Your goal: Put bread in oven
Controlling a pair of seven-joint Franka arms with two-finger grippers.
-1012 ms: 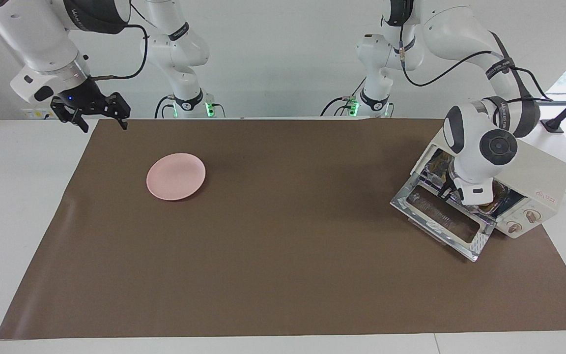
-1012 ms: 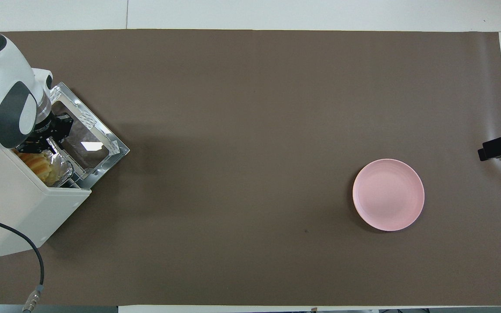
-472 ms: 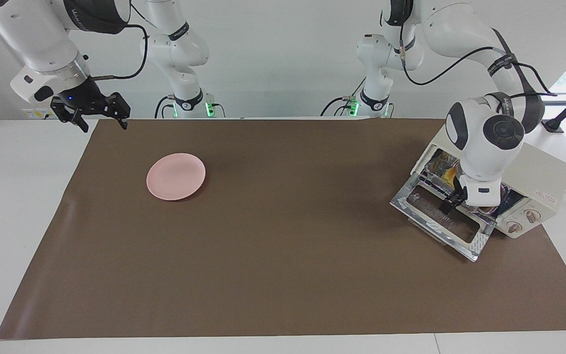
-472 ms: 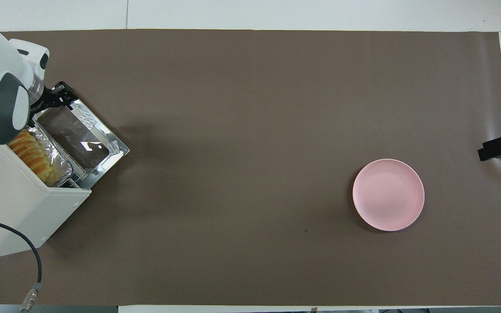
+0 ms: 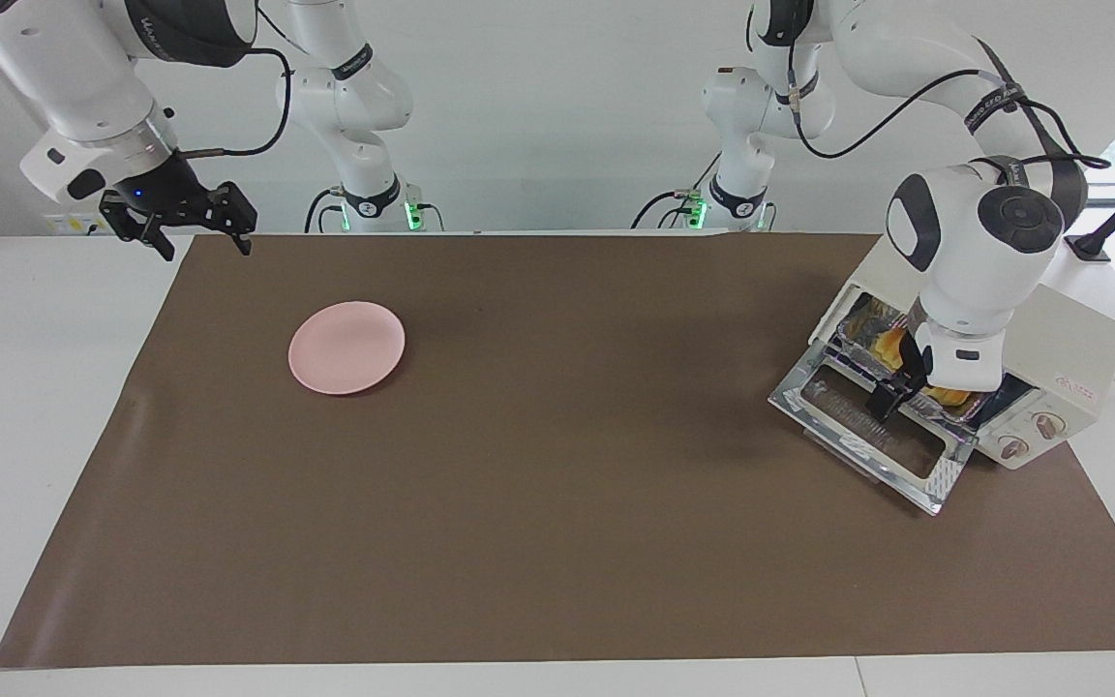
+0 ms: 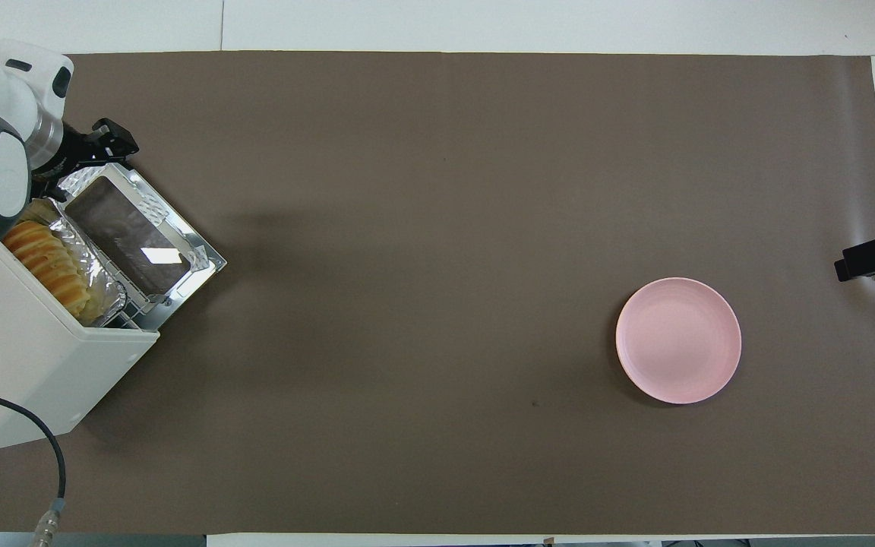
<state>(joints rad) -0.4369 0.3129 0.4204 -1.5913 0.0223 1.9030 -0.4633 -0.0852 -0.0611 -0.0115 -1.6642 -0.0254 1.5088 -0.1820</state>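
Note:
The cream-white oven (image 5: 1066,344) stands at the left arm's end of the table with its glass door (image 5: 872,440) dropped open. The yellow-orange bread (image 6: 46,258) lies in a crinkled foil tray (image 6: 99,281) on the rack just inside the oven's mouth; it also shows in the facing view (image 5: 891,341). My left gripper (image 5: 891,399) hangs over the open door, in front of the oven's mouth, with nothing in it; it shows in the overhead view (image 6: 111,140) too. My right gripper (image 5: 204,247) waits open and empty, raised over the middle of the mat's edge at the right arm's end.
A round pink plate (image 5: 346,347) lies bare on the brown mat (image 5: 557,484) toward the right arm's end; it also shows in the overhead view (image 6: 678,339). The oven's cable (image 6: 50,456) trails off toward the table's end behind it.
My left gripper has drawn back out of the oven's mouth and risen over the open door. The bread in its foil tray now shows uncovered. The right arm has not moved.

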